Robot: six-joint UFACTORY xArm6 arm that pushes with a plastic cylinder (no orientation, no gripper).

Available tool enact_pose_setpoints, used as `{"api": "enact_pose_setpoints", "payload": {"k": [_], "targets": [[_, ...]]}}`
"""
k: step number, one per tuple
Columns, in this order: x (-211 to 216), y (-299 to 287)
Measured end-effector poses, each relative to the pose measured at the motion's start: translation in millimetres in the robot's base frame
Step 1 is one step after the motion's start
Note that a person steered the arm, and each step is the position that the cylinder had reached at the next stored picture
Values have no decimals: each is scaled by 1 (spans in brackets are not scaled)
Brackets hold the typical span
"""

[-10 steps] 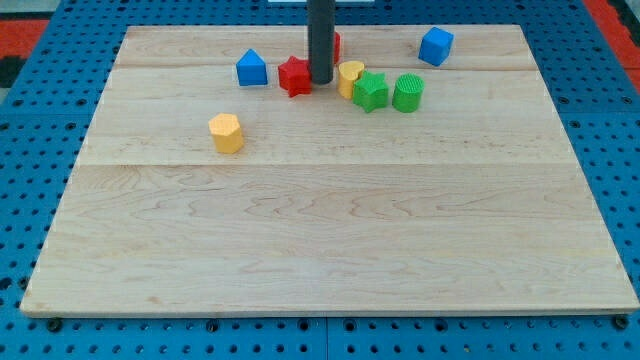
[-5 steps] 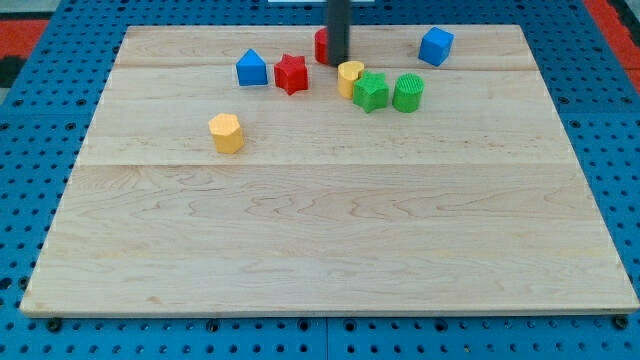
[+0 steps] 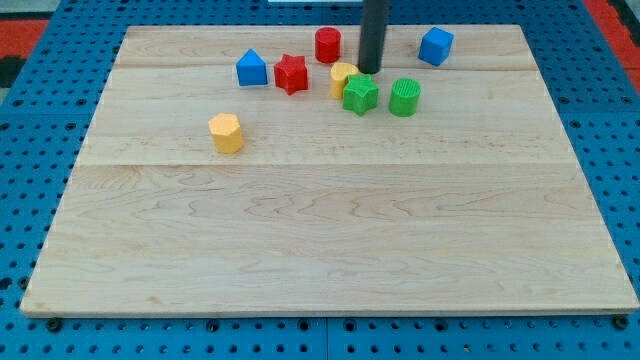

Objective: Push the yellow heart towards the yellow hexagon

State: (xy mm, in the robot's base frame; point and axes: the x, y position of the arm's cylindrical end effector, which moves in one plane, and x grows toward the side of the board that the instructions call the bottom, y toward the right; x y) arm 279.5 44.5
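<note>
Hand: none; my tip (image 3: 371, 71) is a bare rod, just behind green star (image 3: 360, 94).
Risk: star rides along beside yellow heart (image 3: 342, 76), deflecting it from yellow hexagon (image 3: 227, 132).

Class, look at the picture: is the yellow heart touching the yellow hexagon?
No: the yellow heart sits against the green star near the view's top, well apart from the yellow hexagon.

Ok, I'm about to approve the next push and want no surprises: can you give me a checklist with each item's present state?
1. My tip on the far side of the yellow heart from the yellow hexagon: ok.
2. Tip touching heart: cannot tell.
3. Green star clear of the heart: not ok, it touches.
4. Path from heart to hexagon free of blocks: ok.
5. Red star apart from the heart: ok.
</note>
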Motion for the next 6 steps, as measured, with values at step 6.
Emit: {"api": "enact_pose_setpoints", "payload": {"k": [6], "targets": [[71, -99]]}}
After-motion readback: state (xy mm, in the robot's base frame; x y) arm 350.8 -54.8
